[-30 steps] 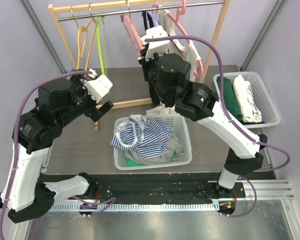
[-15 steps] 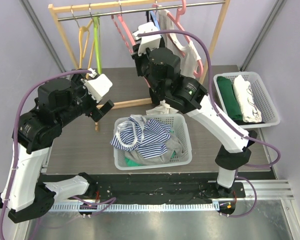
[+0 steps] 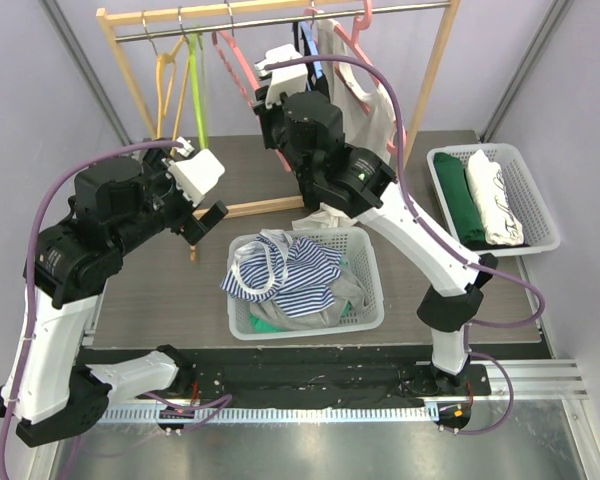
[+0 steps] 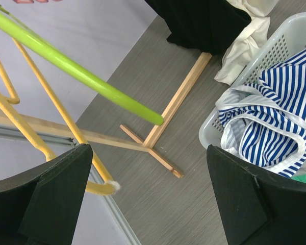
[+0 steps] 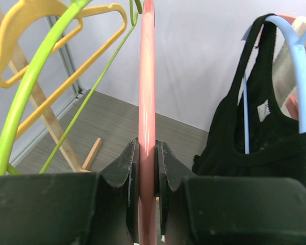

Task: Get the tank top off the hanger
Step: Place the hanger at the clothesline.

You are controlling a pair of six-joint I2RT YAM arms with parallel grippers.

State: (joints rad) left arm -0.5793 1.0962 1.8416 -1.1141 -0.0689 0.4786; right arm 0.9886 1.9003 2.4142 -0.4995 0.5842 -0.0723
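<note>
Over the last second the right arm has swung toward the upper left of the overhead frame. It has dragged the pink hanger (image 3: 238, 65) along the rail (image 3: 400, 10), so the hanger now sits closer to the green hanger (image 3: 198, 100). The left arm hasn't budged.

The right end effector (image 5: 147, 166) is pinched nearly shut on the pink hanger's bar, which runs straight up the middle of the wrist view. That hanger looks bare as far as I can see. The left end effector (image 4: 150, 199) is spread wide with nothing in it, hanging over the bench (image 4: 194, 66) at the left of the overhead frame.

The black tank top (image 5: 245, 148) is on its light blue hanger (image 5: 302, 76) at the right of the right wrist view. It's near the pinched hanger but not touching it.

My read is that this step is just parking the bare hanger out of the way to open up room. To do that cleanly:
- Keep the slide parallel to the rail so the hook doesn't twist or ride up off it.
- Stop short of the green hanger so the two don't tangle.
- Only release once the hanger hangs plumb.

After that I'd go for a strap of the tank top, not the blue plastic, and peel one shoulder off first. The idle left arm could steady the hanger while that happens.
</note>
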